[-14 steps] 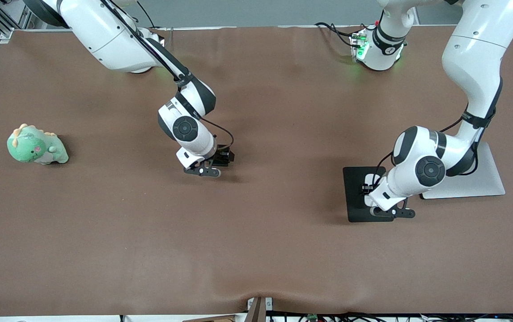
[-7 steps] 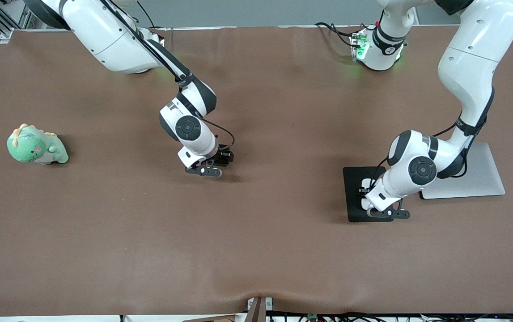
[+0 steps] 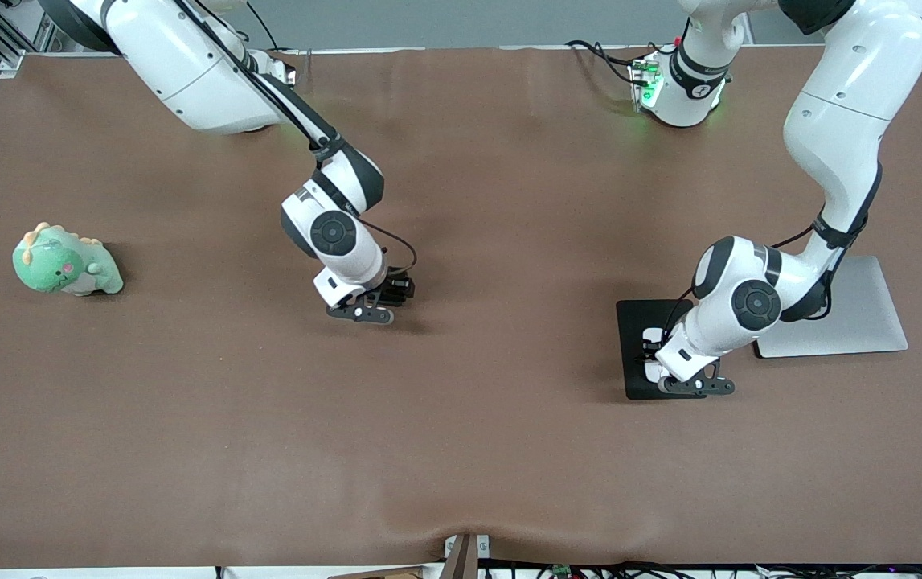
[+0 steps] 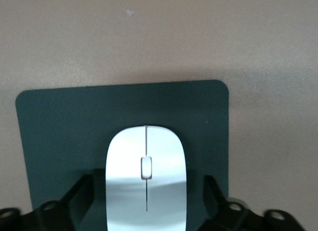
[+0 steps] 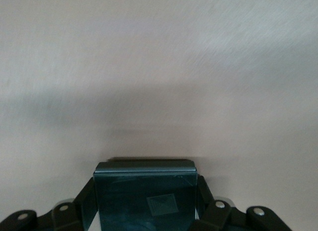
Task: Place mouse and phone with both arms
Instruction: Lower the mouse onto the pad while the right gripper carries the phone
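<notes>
Brown-covered table (image 3: 461, 450); grey wall strip above; even light.

**Both arms bent low, only the right gripper closed on a load**

The right arm reaches from its base toward the middle of the table, wrist bent down; the right gripper (image 3: 384, 301) grips the phone (image 5: 144, 193) from both sides. The left arm folds down steeply; the left gripper (image 3: 674, 371) opens around the mouse (image 4: 145, 179) low over the mouse pad (image 4: 59, 126).

High front view — close wrist views
</notes>
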Action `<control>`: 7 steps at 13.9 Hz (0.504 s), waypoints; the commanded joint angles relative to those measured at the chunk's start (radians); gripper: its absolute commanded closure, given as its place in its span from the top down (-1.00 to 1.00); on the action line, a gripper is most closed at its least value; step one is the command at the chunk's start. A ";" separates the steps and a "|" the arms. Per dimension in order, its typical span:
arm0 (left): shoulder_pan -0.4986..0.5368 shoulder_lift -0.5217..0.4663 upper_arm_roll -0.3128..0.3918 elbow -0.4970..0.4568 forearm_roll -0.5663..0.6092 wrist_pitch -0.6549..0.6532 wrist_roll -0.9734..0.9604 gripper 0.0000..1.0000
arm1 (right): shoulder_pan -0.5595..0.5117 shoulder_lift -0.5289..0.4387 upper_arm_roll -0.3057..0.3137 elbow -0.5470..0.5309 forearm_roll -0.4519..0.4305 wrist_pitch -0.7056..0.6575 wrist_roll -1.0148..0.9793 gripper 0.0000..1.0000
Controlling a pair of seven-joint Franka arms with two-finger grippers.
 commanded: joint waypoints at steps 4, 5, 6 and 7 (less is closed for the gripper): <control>0.000 -0.071 -0.007 -0.018 0.028 -0.015 -0.045 1.00 | -0.145 -0.030 0.027 0.023 -0.035 -0.091 -0.043 -1.00; 0.000 -0.098 -0.012 -0.008 0.028 -0.075 -0.048 1.00 | -0.163 -0.039 0.027 0.023 -0.035 -0.127 -0.069 -1.00; 0.000 -0.135 -0.021 0.000 0.028 -0.133 -0.046 1.00 | -0.195 -0.053 0.028 0.023 -0.035 -0.168 -0.095 -1.00; 0.008 -0.167 -0.030 0.012 0.023 -0.184 -0.045 1.00 | -0.223 -0.065 0.028 0.023 -0.035 -0.205 -0.136 -1.00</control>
